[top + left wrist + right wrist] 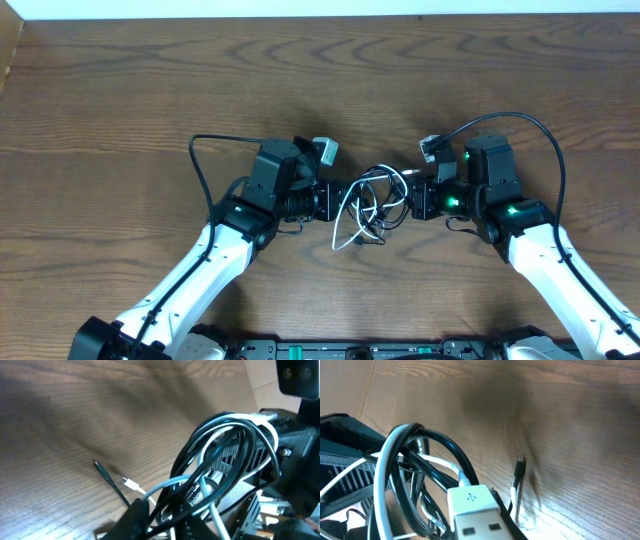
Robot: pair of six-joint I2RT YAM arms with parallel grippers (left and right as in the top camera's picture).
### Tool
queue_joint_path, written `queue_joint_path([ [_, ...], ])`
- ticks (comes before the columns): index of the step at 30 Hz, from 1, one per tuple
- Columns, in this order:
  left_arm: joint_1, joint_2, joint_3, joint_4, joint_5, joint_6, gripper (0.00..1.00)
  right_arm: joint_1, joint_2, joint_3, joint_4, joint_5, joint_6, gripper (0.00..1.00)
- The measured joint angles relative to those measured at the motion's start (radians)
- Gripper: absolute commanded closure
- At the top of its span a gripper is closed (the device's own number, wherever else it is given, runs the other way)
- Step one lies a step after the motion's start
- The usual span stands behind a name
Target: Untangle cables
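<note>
Dark wood worktop point(120, 100) carries the job at its middle: the white cable point(347, 218) and the black cable point(372, 172), looped through each other in one tangle between the two arms.

Left of the tangle, the left gripper point(338, 200) touches the outermost loops. Its wrist view is filled with cords rising past a dark finger, but I cannot tell whether its jaws are apart or clamped on a strand.

In the tangle itself, white and black coils cross several times. Below it, two small plug ends, one black point(100, 466) and one white point(129, 482), hang down to the wood.

Right of the tangle, the right gripper point(413, 197) has its jaws together. A white USB plug point(472, 505) sits right at them in the wrist view, so they appear clamped on the white cable just behind that plug.

By my reading, the step in hand is getting a hold on each side of the tangle, and nothing is separated yet. The next move calls for a sure grip on the left, preferably on the black cord alone. Then comes a slow pull outward from the tangle, watching that the loops slide open rather than cinch into a knot, and that the free plug ends do not catch in a coil.
</note>
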Motion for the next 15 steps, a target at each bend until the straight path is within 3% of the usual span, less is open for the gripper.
queue_joint_path([
  [15, -0.004, 0.0, 0.0, -0.084, 0.009, 0.03, 0.93, 0.003, 0.0, 0.0, -0.1, 0.114, -0.008, 0.99],
])
